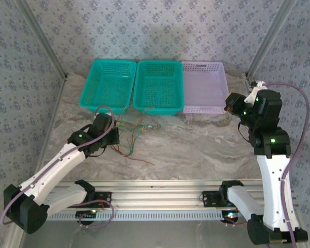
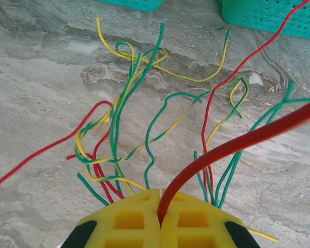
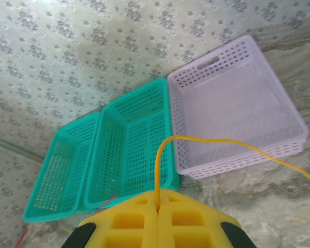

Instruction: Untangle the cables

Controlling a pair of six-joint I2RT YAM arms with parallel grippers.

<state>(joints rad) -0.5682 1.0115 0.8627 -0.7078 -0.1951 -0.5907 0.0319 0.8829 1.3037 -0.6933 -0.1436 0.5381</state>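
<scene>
– Yellow pads (image 2: 129, 219) of my left gripper (image 2: 160, 222) sit at the bottom of the wrist view, pressed together on a red wire (image 2: 237, 144) that arcs off toward 2 o'clock.
– And the right?
– My right gripper (image 3: 157, 214) is pinched tight on a yellow wire (image 3: 206, 139). It loops up, then runs out at 4 o'clock. I can't tell whether its far end is free.
– How far along, then?
– Early, I'd say. The cables (image 1: 136, 135) lie in one red, green and yellow knot on the table (image 1: 206, 150), at 9 o'clock from its centre, just in front of the left teal basket (image 1: 101, 107). That one, the middle teal basket (image 1: 155, 109) and the lilac basket (image 1: 204, 110) look empty from above. At most two strands are in hand, and the rest is left to do.
– Room to pull?
– Open marble at 3 and 6 o'clock of the knot. Baskets crowd 12 o'clock, and the papered wall (image 1: 20, 77) is near at 9. My right gripper has the frame post (image 1: 261, 48) close by at its 1 o'clock.
</scene>
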